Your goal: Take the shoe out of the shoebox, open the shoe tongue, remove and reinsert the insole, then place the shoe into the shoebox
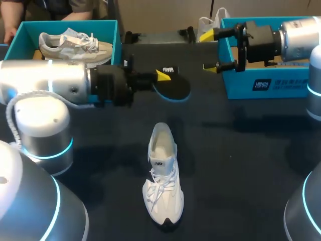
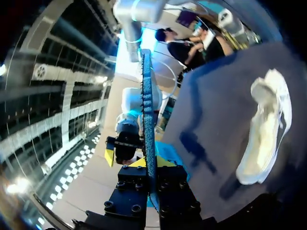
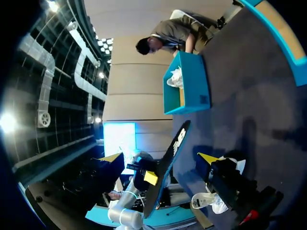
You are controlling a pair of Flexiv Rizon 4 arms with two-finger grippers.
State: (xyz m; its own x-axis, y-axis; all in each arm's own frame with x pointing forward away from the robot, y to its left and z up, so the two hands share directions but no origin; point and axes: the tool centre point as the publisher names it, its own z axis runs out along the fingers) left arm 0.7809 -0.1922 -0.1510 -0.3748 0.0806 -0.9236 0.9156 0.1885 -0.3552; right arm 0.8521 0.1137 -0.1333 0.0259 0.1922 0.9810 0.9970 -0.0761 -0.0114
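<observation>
A white shoe (image 1: 163,175) lies on the dark table (image 1: 241,160), toe toward the front edge, and also shows in the left wrist view (image 2: 266,129). Above and behind it my left gripper (image 1: 161,75) is shut on the black, blue-edged insole (image 1: 174,88). That insole is seen edge-on between the left gripper's (image 2: 148,163) fingers, as the insole (image 2: 147,110). My right gripper (image 1: 206,51) stands open just right of the insole, in front of the teal shoebox (image 1: 261,85). In its own view the right gripper (image 3: 160,158) has its fingers wide apart and the insole (image 3: 170,158) beyond them, untouched.
A second teal box (image 1: 20,32) at the back left holds a beige shoe (image 1: 75,46). A person's hand (image 1: 9,32) is at that box's left wall. Bare table surrounds the white shoe.
</observation>
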